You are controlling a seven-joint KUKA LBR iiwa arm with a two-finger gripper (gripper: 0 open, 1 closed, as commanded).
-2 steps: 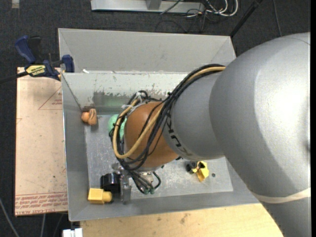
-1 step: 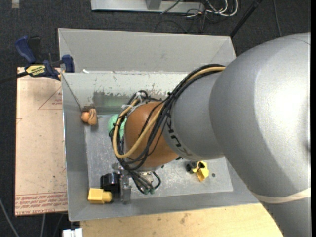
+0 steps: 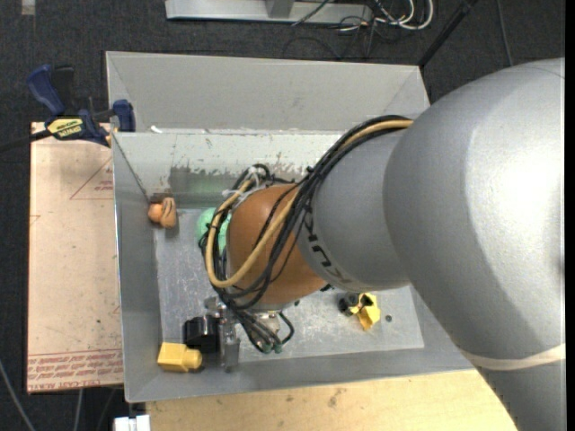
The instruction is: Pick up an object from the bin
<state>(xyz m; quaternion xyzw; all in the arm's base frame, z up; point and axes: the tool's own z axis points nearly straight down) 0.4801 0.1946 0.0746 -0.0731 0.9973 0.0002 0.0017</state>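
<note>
My gripper (image 3: 225,338) is low in the bin's front left part, mostly hidden under the arm's orange cover and cables. Just left of it, touching or nearly so, lies a yellow block with a black part (image 3: 184,350) on its upper right side. I cannot tell whether the gripper holds it. A pale green thing (image 3: 210,224) peeks out from behind the cover on the left.
A small tan, shell-like thing (image 3: 163,212) lies against the left wall. A small yellow and black piece (image 3: 363,311) lies at the front right, beside the arm. The big grey arm covers the bin's right half.
</note>
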